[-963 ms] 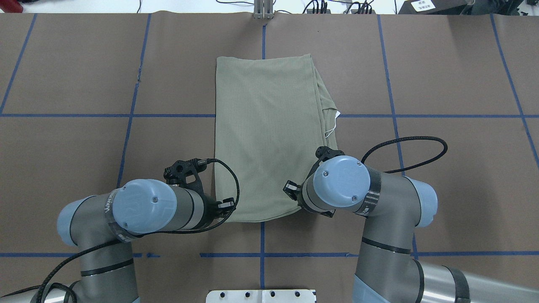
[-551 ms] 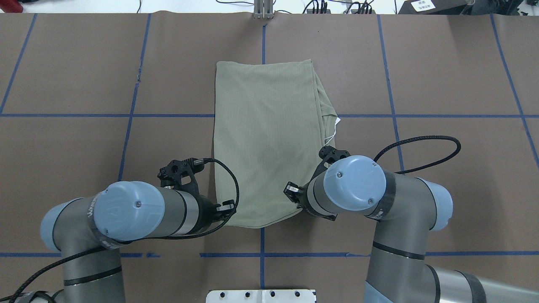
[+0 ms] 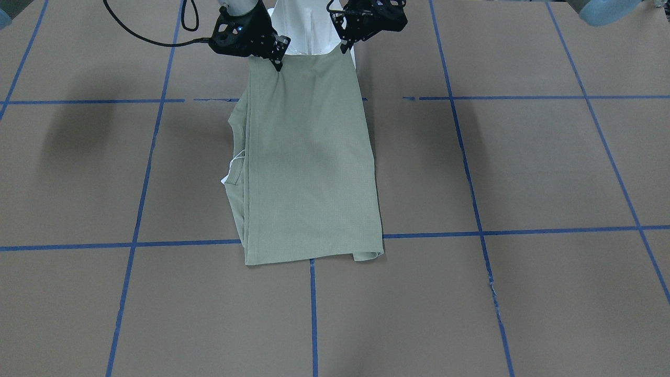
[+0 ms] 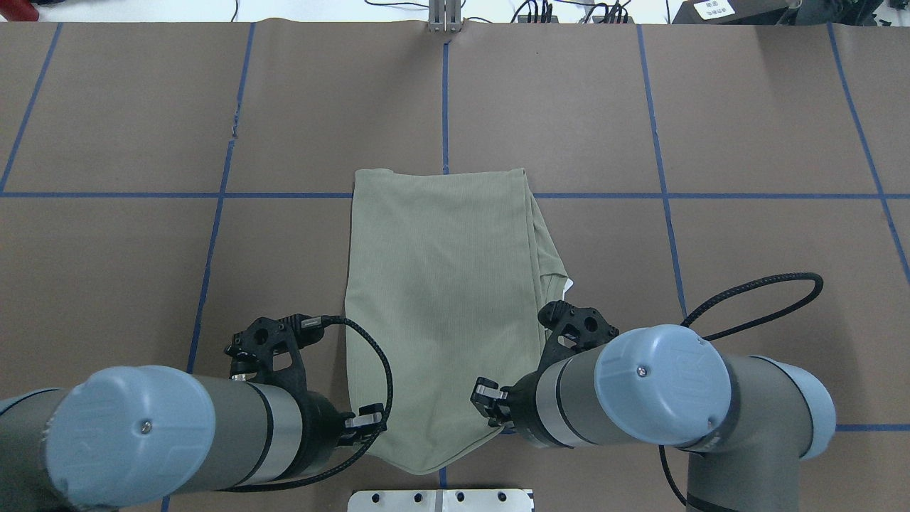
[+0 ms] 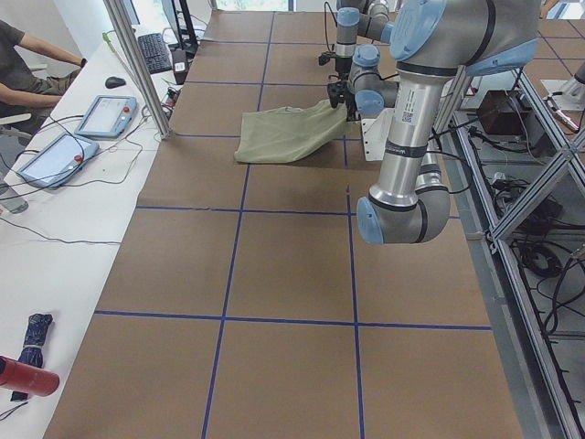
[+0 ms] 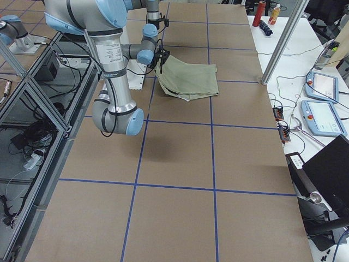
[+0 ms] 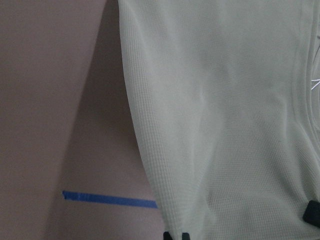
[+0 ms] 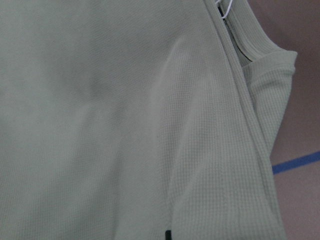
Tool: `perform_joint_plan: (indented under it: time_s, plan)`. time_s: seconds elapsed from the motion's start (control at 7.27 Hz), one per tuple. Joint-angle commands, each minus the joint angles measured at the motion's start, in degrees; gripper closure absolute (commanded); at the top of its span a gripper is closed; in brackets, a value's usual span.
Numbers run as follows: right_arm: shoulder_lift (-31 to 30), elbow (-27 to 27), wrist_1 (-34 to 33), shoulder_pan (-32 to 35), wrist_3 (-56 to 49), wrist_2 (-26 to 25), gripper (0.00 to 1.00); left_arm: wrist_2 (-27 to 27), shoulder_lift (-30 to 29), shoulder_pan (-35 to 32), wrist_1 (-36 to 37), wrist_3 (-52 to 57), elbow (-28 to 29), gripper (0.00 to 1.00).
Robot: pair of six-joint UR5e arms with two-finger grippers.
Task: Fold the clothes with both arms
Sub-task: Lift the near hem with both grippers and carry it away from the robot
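Observation:
The clothes are one sage-green knit shirt [image 4: 441, 306], folded into a long rectangle on the brown table. Its ribbed collar with a white loop [image 3: 238, 157] sticks out along the side on my right arm's side. My left gripper [image 4: 366, 427] is shut on the shirt's near-left corner. My right gripper [image 4: 490, 398] is shut on the near-right corner. In the front-facing view the left gripper [image 3: 345, 44] and right gripper [image 3: 277, 63] hold that edge raised off the table, and the far end [image 3: 314, 251] lies flat. Both wrist views are filled with ribbed fabric [image 7: 225, 100] [image 8: 125, 125].
Blue tape lines [image 4: 444, 107] grid the brown table cover. The white pedestal [image 4: 441, 500] stands just behind the held edge. Along the operators' side are a metal post [image 5: 137, 64], tablets [image 5: 105, 114], a keyboard and a person's arm [image 5: 37, 59].
Both arms have drawn back toward the robot's base, dragging the shirt with them. Its far edge has slid from near the table's far end to the first cross tape line.

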Motion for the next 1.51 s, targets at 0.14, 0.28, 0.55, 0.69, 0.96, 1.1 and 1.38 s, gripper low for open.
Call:
perform_joint_plan:
  time_s: [0.14,0.28,0.55,0.69,0.96,1.1,1.38]
  plan:
    - [0.3,-4.0,0.3,1.9,-0.8,-0.6,1.00,0.4,-0.9,1.1,3.0,-0.4,0.7,1.00]
    - [1.5,-6.3,0.6,4.8,-1.0,-1.7,1.00,0.4,-1.9,-2.4,0.5,1.7,4.4,1.00]
    - [2.7,-7.9,1.0,9.2,-2.4,-2.0,1.00,0.0,-2.6,-10.5,-7.3,6.5,11.8,1.00]
    - [5.9,-11.5,1.0,11.5,-2.6,-2.0,1.00,0.0,-3.2,-13.4,-9.1,7.9,13.8,1.00]
    - [11.3,-21.7,5.9,14.8,-4.1,-1.8,1.00,0.0,-5.9,-16.5,-12.3,7.9,18.4,1.00]
    - [11.3,-24.2,8.7,16.5,-4.1,-1.2,1.00,0.0,-5.9,-17.0,-16.1,8.0,21.1,1.00]
    - [11.8,-26.6,9.0,18.0,-4.3,-0.8,1.00,0.0,-7.0,-18.6,-20.7,8.0,26.7,1.00]
